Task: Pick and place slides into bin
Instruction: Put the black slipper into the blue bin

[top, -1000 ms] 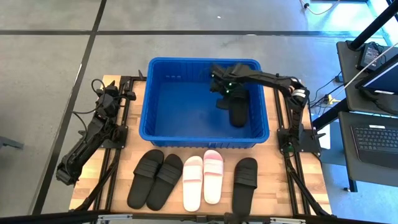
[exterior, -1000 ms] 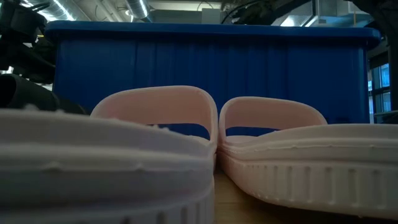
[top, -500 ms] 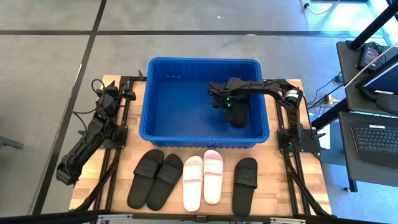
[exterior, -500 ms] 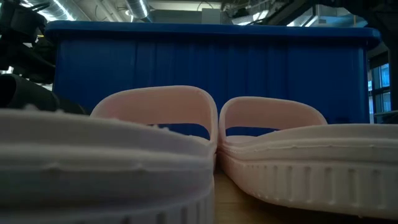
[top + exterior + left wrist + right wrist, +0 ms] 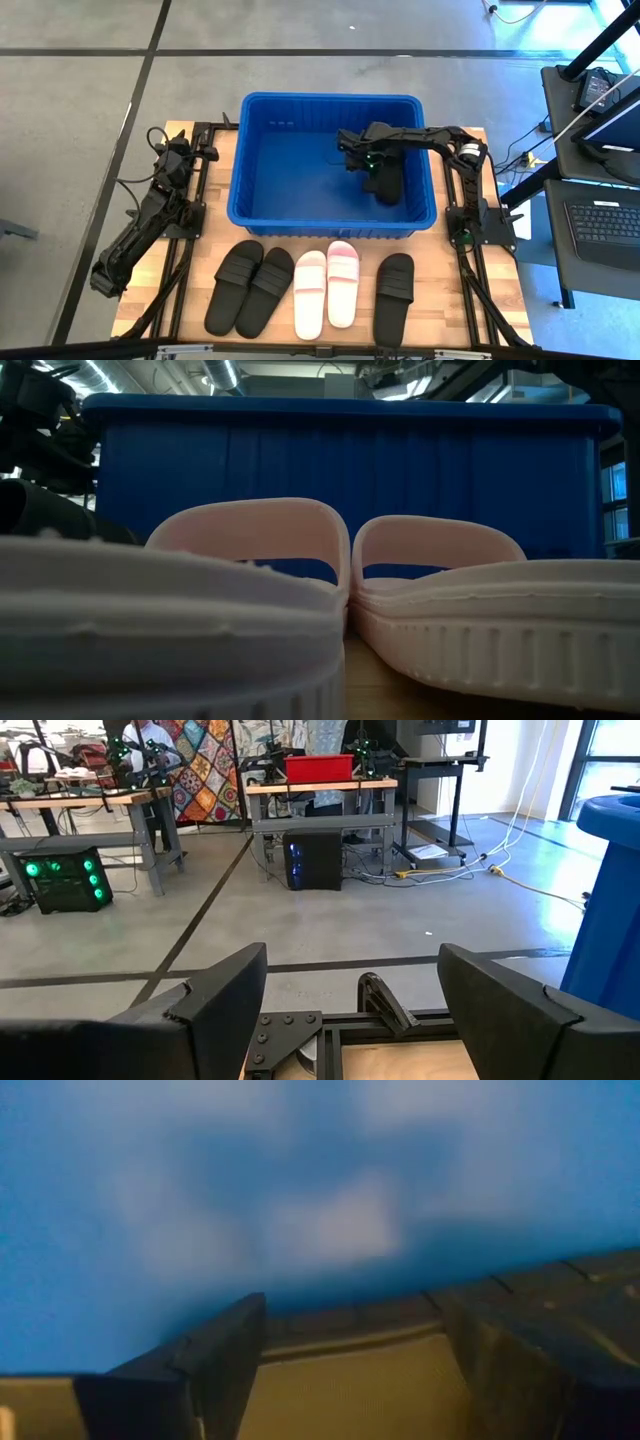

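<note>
The right gripper (image 5: pixel 362 163) is inside the bin (image 5: pixel 256 205), low over the floor of its right half. Its fingers (image 5: pixel 190 1370) stand wide apart, and the right wrist view shows a black slide (image 5: pixel 560 1295) lying between and just beyond them, with a tan patch of its underside or footbed showing in the gap. Whether the fingers press on it cannot be told; from above, the black slide (image 5: pixel 385 183) lies on the bin floor near the right wall, partly under the gripper.

The left gripper (image 5: pixel 350 1010) is spread wide with nothing between its fingers. It rests at the left edge of the table (image 5: pixel 220 140), well apart from the bin, facing out across the room.

Along the front edge of the table, just before the bin's front wall, five slides lie in a row. A black pair (image 5: pixel 248 286) is at the left, its two slides touching. A pale pink pair (image 5: pixel 327 283) is in the middle, also touching. A single black slide (image 5: pixel 393 296) lies at the right, near the pink pair but apart from it.
</note>
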`<state>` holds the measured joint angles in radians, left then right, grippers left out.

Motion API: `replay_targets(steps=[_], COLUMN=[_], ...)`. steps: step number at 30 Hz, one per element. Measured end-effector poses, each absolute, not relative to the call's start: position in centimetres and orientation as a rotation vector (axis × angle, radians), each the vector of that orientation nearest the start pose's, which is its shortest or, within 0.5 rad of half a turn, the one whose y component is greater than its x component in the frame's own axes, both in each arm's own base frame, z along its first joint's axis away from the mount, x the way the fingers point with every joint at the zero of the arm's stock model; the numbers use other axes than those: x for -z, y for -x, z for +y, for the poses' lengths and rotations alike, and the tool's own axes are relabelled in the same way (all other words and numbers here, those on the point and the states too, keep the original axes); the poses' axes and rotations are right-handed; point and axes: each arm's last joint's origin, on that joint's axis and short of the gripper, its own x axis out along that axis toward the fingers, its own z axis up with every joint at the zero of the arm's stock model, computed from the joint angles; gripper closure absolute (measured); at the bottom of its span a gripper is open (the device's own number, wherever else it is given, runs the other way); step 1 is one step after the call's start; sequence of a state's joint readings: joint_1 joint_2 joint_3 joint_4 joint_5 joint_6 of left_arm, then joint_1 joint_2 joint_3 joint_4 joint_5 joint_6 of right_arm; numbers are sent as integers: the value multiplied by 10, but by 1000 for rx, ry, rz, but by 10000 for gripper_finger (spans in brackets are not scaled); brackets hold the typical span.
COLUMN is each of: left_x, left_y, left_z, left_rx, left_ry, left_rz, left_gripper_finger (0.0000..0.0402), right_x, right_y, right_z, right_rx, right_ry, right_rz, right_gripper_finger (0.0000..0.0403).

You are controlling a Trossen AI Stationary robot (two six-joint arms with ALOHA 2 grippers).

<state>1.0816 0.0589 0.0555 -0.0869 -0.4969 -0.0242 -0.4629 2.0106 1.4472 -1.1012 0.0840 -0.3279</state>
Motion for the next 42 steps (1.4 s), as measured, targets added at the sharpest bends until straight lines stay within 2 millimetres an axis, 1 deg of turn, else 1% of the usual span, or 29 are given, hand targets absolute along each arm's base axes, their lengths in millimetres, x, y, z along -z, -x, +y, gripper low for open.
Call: replay_targets(steps=[4,9,13,16,18,20,23,26,28,30,35,39,42], left_x=[-170,-170,-170,-170,-170,-170,-170,-170,-170,-170,-170,-170,-170], left_y=[-32,-32,-32,-32,-32,-32,-32,-32,-32,-32,-32,-32,-32], left_z=[90,90,90,90,90,90,90,90,90,90,90,90,90], left_rx=[-1579,-1579,-1580,-1596,-1595,-1593,-1591,-1586,-1580,-1581,-1576,-1576,-1575], left_ry=[48,48,43,40,25,-7,-31,-35,-35,-35,-34,-34,-34], left_rz=[78,77,82,84,100,133,157,162,160,160,160,160,160], left_gripper_finger=[111,111,111,111,111,111,111,111,111,111,111,111,111], right_x=[-174,-202,-237,-271,-295,-319,-354,-386,-403,-409,-409,-409,-409], right_y=[-325,-336,-349,-359,-368,-375,-383,-383,-380,-374,-351,-337,-322], right_z=[-165,-169,-171,-167,-159,-146,-119,-82,-54,-23,55,117,158], right_rx=[146,196,271,318,345,350,334,320,330,348,313,225,177], right_ry=[-68,-78,-110,-122,-131,-128,-86,-39,-18,8,34,11,-46], right_rz=[1671,1607,1513,1417,1334,1251,1150,1085,1056,1031,1106,1068,1042], right_gripper_finger=[98,98,98,98,98,98,98,98,98,98,98,98,98])
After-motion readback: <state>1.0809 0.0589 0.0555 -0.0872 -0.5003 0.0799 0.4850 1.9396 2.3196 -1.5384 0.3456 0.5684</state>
